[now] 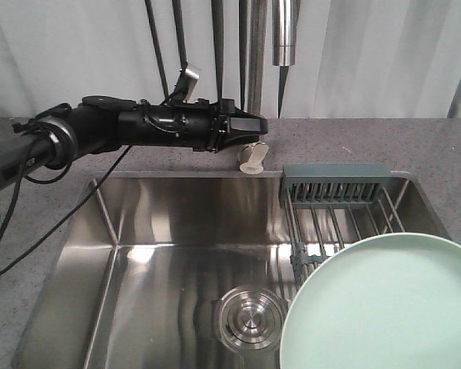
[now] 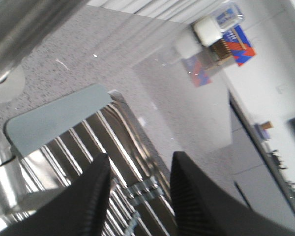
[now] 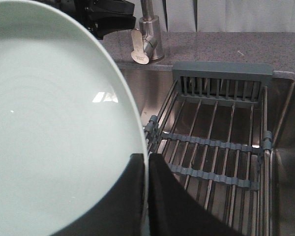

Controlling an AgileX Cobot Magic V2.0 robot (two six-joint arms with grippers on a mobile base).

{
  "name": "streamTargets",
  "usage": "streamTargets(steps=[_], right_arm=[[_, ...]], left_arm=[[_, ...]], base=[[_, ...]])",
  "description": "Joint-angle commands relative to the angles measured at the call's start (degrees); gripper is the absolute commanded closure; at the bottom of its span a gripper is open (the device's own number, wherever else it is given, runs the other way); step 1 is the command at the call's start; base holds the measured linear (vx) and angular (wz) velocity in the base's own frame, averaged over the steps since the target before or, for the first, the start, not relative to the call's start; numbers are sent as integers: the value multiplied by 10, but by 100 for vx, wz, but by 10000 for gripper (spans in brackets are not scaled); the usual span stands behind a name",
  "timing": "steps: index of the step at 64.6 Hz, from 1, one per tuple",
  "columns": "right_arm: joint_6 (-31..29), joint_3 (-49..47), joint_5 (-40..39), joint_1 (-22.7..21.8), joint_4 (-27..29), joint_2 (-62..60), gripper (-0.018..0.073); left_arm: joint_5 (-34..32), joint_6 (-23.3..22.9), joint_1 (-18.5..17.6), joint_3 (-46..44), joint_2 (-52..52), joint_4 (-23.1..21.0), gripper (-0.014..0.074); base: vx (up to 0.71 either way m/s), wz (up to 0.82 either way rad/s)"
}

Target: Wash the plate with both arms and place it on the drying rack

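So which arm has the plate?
The right arm: its jaws pinch the plate at the rim. The left arm is over by the faucet, jaws open and empty.

The sink (image 1: 138,207) is viewed from the near side, from above, looking toward the far side. The left wrist view is tilted and looks toward the drying rack (image 2: 59,118) from beside the faucet. The rack is shared by all three views.

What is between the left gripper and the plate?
The drying rack. In the front view, its slotted end and wire bars span the sink between the left gripper at the back edge and the plate in front.
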Motion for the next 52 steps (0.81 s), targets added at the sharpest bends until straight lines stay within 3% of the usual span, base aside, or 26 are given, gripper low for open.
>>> streamTargets(steps=[1,11,14,22,37,44,52], right_arm=[[0,-13,-46,-1,4,7,561],[0,-13,-46,-1,4,7,561],[0,-13,-46,-1,4,7,561],[0,-13,-46,-1,4,7,561],[0,-13,-46,-1,3,7,561],[0,-13,-45,-1,4,7,561],[0,-13,-44,-1,7,7,561]], left_arm=[[54,-14,30,-15,-48,-49,433],[120,-40,86,-15,-66,-25,606],[130,-53,103,-15,-79,-7,604],[130,-94,142,-15,-123,92,603],[130,-164,185,-1,-249,323,603],[130,-171,190,40,-323,381,603],[106,-166,191,130,-420,404,603]], base=[[0,0],[0,0],[0,0],[0,0],[0,0],[0,0],[0,0]])
